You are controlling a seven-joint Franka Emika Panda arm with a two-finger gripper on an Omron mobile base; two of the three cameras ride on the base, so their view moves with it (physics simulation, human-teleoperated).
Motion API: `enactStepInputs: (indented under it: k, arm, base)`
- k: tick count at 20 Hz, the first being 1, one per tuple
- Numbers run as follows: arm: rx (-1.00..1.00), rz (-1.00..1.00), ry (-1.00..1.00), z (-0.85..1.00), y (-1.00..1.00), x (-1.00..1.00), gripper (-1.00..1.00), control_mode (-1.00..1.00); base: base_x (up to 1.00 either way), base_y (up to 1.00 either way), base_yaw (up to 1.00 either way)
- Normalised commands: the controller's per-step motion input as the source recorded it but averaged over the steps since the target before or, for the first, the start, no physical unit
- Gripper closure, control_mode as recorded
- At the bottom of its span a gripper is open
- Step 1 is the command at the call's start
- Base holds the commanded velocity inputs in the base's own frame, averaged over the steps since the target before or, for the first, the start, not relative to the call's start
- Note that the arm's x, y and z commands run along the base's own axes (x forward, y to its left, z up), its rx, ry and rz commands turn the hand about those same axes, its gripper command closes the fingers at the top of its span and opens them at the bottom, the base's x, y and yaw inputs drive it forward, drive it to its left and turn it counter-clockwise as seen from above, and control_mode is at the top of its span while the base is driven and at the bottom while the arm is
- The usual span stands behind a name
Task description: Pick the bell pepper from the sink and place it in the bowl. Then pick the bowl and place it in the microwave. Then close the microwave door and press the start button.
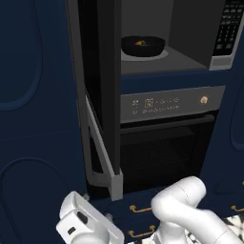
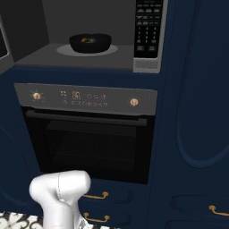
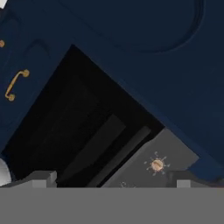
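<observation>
Right base view: navy cabinets (image 2: 197,89), oven (image 2: 85,134).

Below the open cavity I see an oven (image 2: 87,134) with a grey control panel (image 2: 85,99), a brass knob (image 2: 133,102) at each end and a small lit display between them. A dark bar handle (image 2: 85,118) runs across its black door. Navy cabinets (image 2: 197,112) flank it, with arched panels. Under the oven, navy drawers carry brass pulls (image 2: 95,196). A patterned floor (image 1: 236,221) shows at the corner.
</observation>
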Motion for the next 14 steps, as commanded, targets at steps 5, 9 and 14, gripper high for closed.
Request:
enactStepInputs:
  k: [5,9,14]
  arm:
    - [-0.03,-0.21,-0.11,0.43,1.0,0.22,-1.0,-1.0]
    - [0.0,-0.17,-0.07,0.35,1.0,0.01,-1.0,-1.0]
    - [0.0,-0.18,-0.05,0.93,0.4,0.0,-1.0,-1.0]
  base:
    - [0.0,0.0,0.0]
    - [0.0,0.0,0.0]
    - [0.0,0.0,0.0]
